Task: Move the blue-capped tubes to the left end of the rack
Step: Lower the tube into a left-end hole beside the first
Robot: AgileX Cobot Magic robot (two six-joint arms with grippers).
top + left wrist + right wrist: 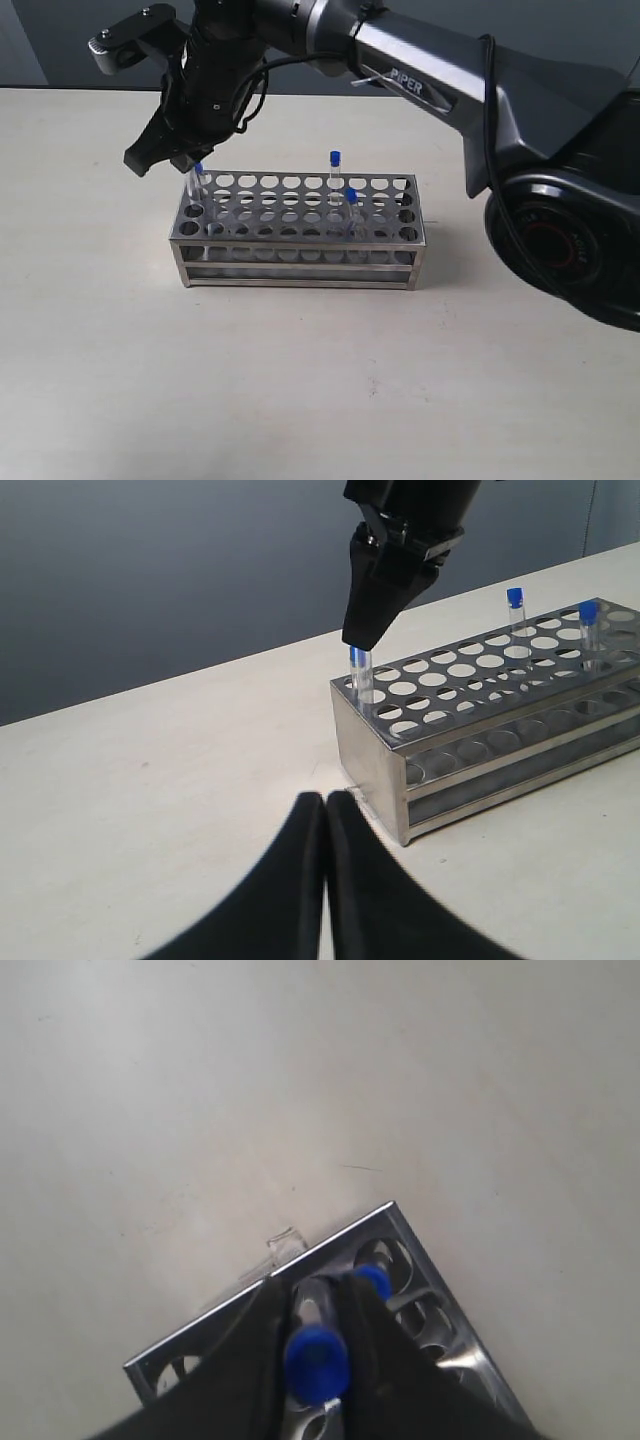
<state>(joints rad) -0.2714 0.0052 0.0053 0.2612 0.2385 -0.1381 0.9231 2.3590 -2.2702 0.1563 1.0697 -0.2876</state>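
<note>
And there's the right arm, stretched across from the right of the exterior view, its tool (165, 158) poised over the left end of the rack (300, 265), which sits on the pale desk (300, 400) a little left of centre. The right wrist view gets in close: the two dark fingers (250, 1360) are clenched on a blue-capped tube (315, 1360), cap squeezed between them, right above the rack's corner holes. How far its lower end reaches into a hole cannot be told from here. Just off the fingertips stands a second tube (373, 1280), upright in a hole near that same corner. Over on the right half of the rack, two more are waiting: a back-row tube (336, 170) standing tall, and a nearer tube (351, 205) just in front of it and slightly right. Meanwhile the left tool (325, 810) is at the bottom of its own view, fingers pressed together with nothing between them, well above the desk and just short of the rack's near corner.
</note>
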